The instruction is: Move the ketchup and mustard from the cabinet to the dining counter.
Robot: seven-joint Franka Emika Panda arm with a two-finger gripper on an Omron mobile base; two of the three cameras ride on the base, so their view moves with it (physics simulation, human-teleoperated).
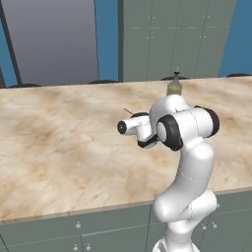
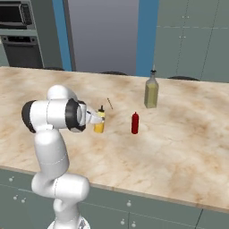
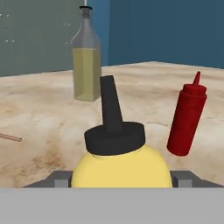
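The mustard (image 3: 120, 168), a yellow squeeze bottle with a dark pointed cap, stands upright between my fingers (image 3: 60, 178), which press on both its sides. From the right base view my gripper (image 2: 98, 120) holds the mustard (image 2: 99, 125) with its base at or just above the dining counter (image 2: 188, 143). The red ketchup (image 2: 135, 123) stands upright on the slab a short way to the right, apart from the mustard. In the hand view the ketchup (image 3: 187, 118) is beyond and right of the yellow bottle. The cabinet is in view.
An olive-green bottle (image 2: 151, 91) with a thin spout stands farther back on the counter, and the left base view shows this bottle (image 1: 174, 86) behind my arm. A thin stick (image 2: 109, 103) lies on the marble near it. Tall grey-green cupboards and a microwave (image 2: 15, 15) line the far wall.
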